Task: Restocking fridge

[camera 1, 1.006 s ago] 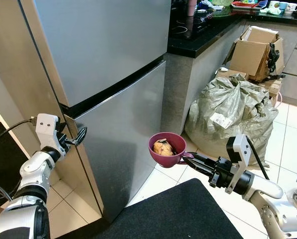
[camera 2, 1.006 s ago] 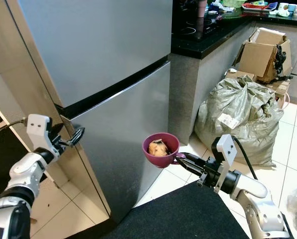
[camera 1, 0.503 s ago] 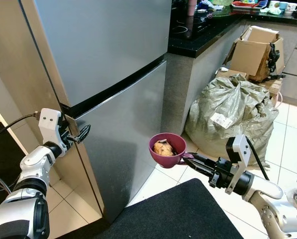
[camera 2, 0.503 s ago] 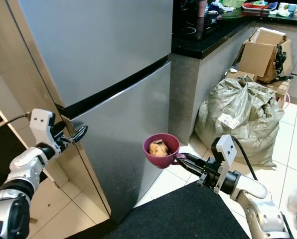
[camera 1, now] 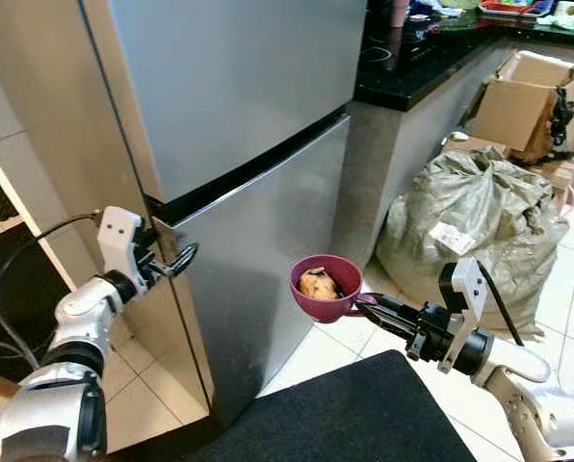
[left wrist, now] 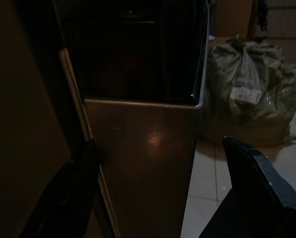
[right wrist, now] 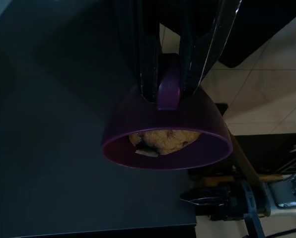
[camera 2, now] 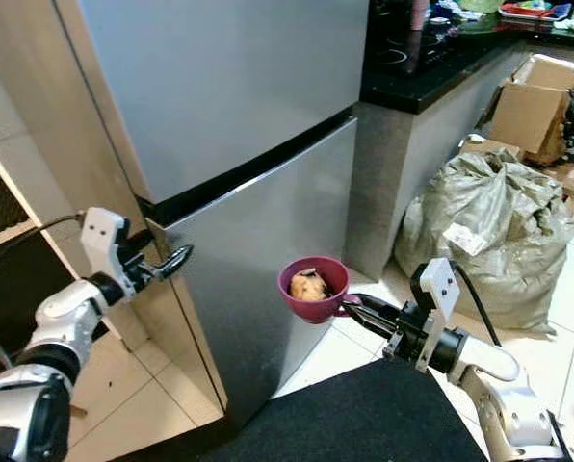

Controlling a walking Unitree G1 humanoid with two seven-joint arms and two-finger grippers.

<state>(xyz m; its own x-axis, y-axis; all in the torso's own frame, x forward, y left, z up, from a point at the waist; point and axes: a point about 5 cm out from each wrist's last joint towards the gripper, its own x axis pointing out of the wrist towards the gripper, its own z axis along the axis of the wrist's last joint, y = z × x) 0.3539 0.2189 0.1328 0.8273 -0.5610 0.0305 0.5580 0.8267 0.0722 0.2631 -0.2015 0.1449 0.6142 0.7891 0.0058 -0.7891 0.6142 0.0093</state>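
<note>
One purple cup [camera 1: 326,288] (food inside), handle pinched by right end effector [camera 1: 371,306]

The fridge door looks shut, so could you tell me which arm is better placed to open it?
Probably left: the left gripper is open at the lower fridge door edge, while the right gripper holds the purple cup of food.

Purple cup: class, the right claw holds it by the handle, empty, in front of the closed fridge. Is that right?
Not quite. The purple cup is not empty: the right wrist view shows a yellowish piece of food inside. The rest stands: the right claw holds its handle, before the closed fridge.
</note>
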